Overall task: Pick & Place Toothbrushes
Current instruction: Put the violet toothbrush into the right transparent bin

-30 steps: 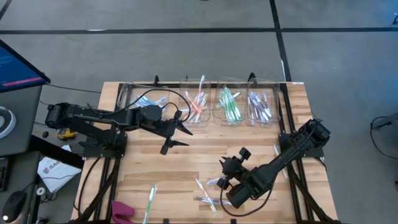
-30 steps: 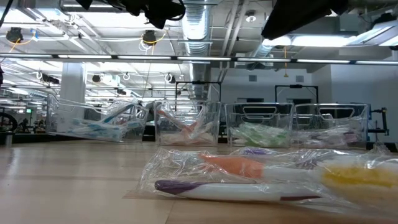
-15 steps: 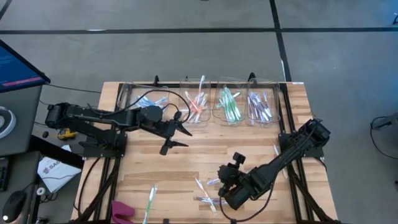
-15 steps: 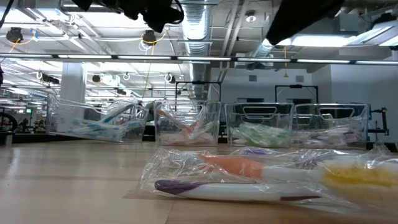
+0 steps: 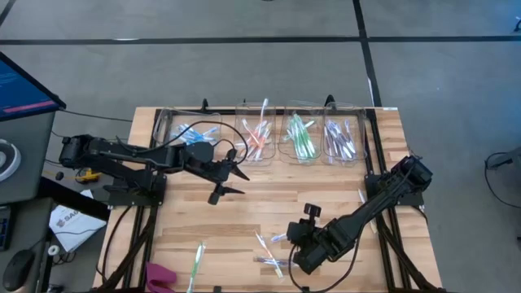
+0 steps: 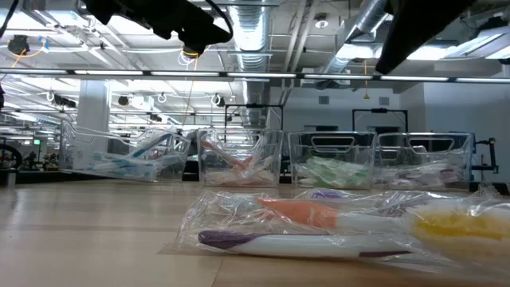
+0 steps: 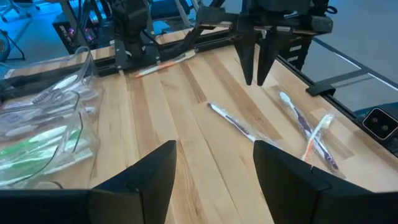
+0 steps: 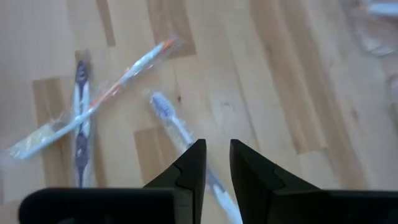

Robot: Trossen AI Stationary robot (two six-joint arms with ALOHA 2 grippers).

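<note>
Several wrapped toothbrushes lie flat on the wooden table near its front edge. One has a bluish head; an orange one lies across a purple one. My right gripper hovers over them, tilted down, its fingers a narrow gap apart with nothing between them; it also shows in the left wrist view. My left gripper hangs open above mid-table, in front of the bins. A green toothbrush lies at the front left.
Four clear bins stand along the far edge, holding blue, orange-red, green and purple toothbrushes. One toothbrush lies by the right arm's frame. A pink object sits at the front left edge.
My right gripper has rolled at the wrist and tipped further downward over the loose toothbrushes, shifting a little sideways and down. My left gripper has sunk a little. No toothbrush has moved.
</note>
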